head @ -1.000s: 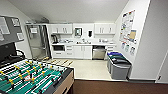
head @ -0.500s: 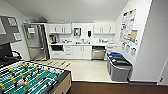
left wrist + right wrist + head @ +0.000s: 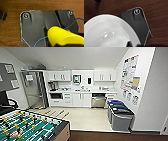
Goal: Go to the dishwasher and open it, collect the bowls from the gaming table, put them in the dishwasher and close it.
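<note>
From the head view the kitchen wall has drawn nearer, the dishwasher open under the counter as the robot approaches, while the left wrist carries a yellow bowl and the right a white bowl, jaws' state unclear.

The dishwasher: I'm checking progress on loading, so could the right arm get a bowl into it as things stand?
Probably not yet. The dishwasher sits under the counter at the far wall, across open floor. Nothing blocks the route. The white bowl shows close in the right wrist view, over wood-grain flooring.
</note>
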Available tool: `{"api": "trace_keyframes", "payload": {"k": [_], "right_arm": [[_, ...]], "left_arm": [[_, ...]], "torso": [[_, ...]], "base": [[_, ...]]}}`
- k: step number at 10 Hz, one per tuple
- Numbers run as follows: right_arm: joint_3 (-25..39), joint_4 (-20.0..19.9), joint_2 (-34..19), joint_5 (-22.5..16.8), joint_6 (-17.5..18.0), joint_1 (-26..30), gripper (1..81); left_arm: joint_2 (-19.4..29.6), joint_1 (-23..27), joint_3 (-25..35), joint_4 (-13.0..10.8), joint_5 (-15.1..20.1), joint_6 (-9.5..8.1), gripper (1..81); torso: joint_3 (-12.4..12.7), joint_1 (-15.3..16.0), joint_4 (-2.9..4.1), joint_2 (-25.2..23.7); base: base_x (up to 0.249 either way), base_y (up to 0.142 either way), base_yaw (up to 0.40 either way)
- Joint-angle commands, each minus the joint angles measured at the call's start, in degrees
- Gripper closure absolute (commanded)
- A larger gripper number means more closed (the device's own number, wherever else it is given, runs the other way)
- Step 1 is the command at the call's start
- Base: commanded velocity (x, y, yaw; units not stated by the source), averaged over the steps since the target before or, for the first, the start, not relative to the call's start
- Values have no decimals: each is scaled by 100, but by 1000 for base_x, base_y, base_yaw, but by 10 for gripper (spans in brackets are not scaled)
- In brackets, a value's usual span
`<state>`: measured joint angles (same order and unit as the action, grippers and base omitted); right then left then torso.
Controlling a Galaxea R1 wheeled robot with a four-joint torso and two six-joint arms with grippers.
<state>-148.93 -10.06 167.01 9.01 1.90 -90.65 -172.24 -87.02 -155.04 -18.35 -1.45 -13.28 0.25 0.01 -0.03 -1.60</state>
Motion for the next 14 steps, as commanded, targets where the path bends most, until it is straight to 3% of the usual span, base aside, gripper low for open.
{"api": "trace_keyframes", "payload": {"k": [1,9,14], "right_arm": [[23,57,-60,-259,-6,279,811],[14,57,-60,-268,-6,262,811],[14,57,-60,-268,-6,271,811]], "left_arm": [[23,303,9,-20,251,36,811],[14,303,9,-37,259,36,811],[31,303,9,-37,259,36,811]], "torso": [[0,0,0,0],[0,0,0,0],[0,2,0,0]], "base": [[190,0,0],[192,0,0],[191,-65,0]]}}
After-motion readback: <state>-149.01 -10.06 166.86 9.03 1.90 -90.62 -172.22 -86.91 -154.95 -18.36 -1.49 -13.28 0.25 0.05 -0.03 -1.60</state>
